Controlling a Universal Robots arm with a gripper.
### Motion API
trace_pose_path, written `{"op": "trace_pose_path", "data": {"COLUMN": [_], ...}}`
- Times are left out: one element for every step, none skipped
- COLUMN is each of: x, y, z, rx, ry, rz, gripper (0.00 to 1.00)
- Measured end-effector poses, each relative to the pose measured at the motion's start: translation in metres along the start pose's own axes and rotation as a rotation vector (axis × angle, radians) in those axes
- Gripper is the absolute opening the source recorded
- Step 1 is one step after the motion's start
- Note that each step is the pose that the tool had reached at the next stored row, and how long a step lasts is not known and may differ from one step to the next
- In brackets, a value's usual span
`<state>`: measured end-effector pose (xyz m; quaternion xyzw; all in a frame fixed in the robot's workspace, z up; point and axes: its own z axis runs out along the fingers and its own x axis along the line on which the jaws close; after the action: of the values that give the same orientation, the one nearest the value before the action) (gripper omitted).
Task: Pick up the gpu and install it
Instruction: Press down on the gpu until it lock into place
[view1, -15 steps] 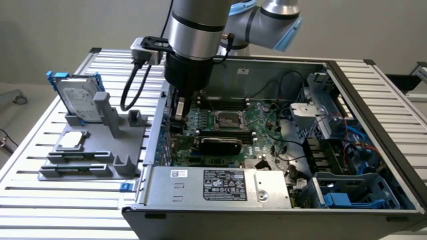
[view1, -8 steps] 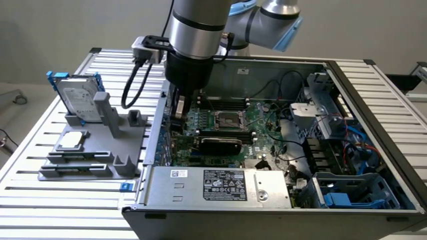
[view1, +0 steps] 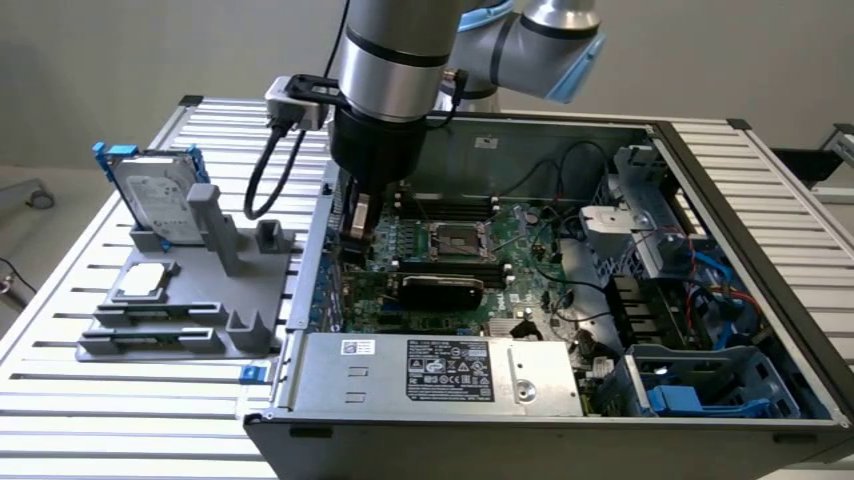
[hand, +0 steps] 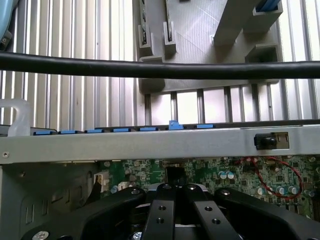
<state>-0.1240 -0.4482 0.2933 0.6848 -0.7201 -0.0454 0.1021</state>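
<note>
The arm reaches down into the open computer case (view1: 747, 150), with its gripper (view1: 358, 232) low at the case wall on the exterior view's left, just above the motherboard (view1: 461, 262). In the wrist view the gripper (hand: 176, 196) has its black fingers (hand: 161, 210) drawn together over the green board, fully closed; whether anything is pinched between them cannot be told. In the exterior view a thin upright piece hangs beneath the wrist at the gripper, but it is too small to identify.

The gpu (view1: 441, 290) sits inside the case, its black rounded cooler lying across the motherboard below the CPU socket (view1: 454, 240) and above the power supply (view1: 447, 372). It is just to the exterior view's right of the gripper, close but apart from it.

Outside the case, on the slatted aluminium table (view1: 120, 400), a grey holder tray (view1: 180, 315) carries 1 silver hard drive (view1: 154, 195) with blue rails standing upright at its far end and 1 small flat square silver chip (view1: 144, 281) lying flat. A black cable (hand: 160, 70) crosses the wrist view, and the case's metal edge (hand: 150, 142) with a row of blue clips runs below it
</note>
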Motion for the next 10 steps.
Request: {"op": "trace_pose_path", "data": {"x": [-0.0001, -0.0001, -0.0002, -0.0004, -0.0007, -0.0009, -0.0014, -0.0018, -0.0022, -0.0027], "y": [0.0, 0.0001, 0.0, 0.0, 0.0, 0.0001, 0.0001, 0.0, 0.0, 0.0001], "z": [0.0001, 0.0002, 0.0004, 0.0005, 0.0006, 0.0006, 0.0005, 0.0005, 0.0005, 0.0005], "rx": [-0.001, -0.0025, -0.0042, -0.006, -0.0078, -0.0098, -0.0116, -0.0134, -0.0152, -0.0173], "ry": [-0.0001, -0.0004, -0.0009, -0.0016, -0.0023, -0.0029, -0.0034, -0.0041, -0.0049, -0.0057], "rz": [0.002, 0.004, 0.006, 0.008, 0.011, 0.014, 0.018, 0.022, 0.025, 0.029], "gripper": [0.11, 0.11, 0.11, 0.11, 0.11, 0.11, 0.11, 0.11, 0.11, 0.11]}}
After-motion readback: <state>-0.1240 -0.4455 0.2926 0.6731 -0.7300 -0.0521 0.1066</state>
